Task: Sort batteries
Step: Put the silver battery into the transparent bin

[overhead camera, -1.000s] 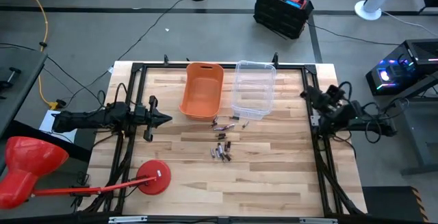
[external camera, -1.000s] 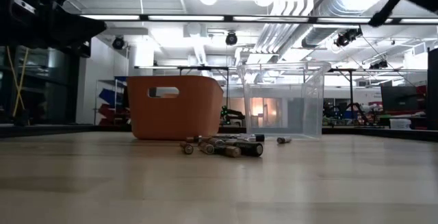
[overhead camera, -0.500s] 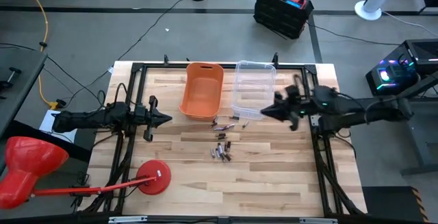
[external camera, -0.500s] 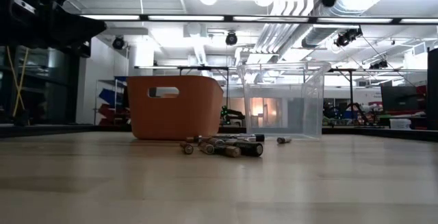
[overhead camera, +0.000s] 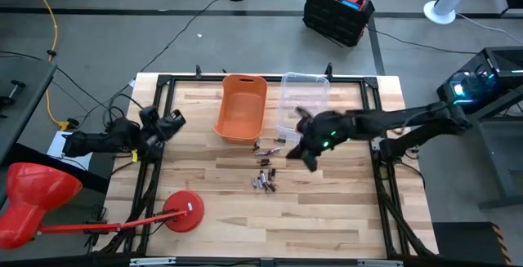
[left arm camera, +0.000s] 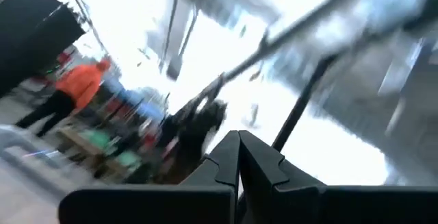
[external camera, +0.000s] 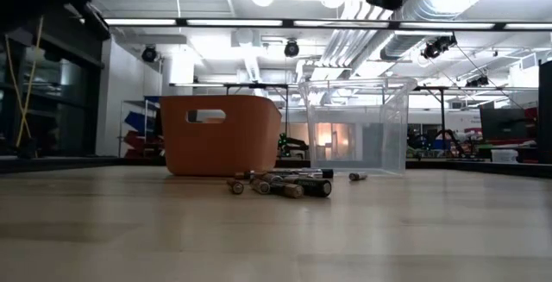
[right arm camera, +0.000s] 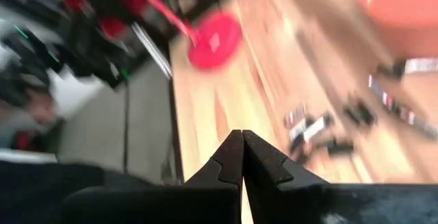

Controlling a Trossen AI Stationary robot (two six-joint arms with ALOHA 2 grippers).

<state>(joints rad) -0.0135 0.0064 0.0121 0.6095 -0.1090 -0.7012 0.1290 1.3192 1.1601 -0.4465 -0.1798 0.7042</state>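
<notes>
I see the batteries (overhead camera: 265, 173) loose on the worktop just in front of the orange bin (overhead camera: 241, 108). My right gripper (overhead camera: 309, 162), jaws pressed together, hovers beside them. They look small, hard, roll-prone; I'd pinch mid-barrel.

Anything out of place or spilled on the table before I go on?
Nothing stands out. The batteries lie loose on the wood in front of the orange bin and clear bin, both upright. The right pincer, shut, is beside the pile; nothing has rolled away.
</notes>
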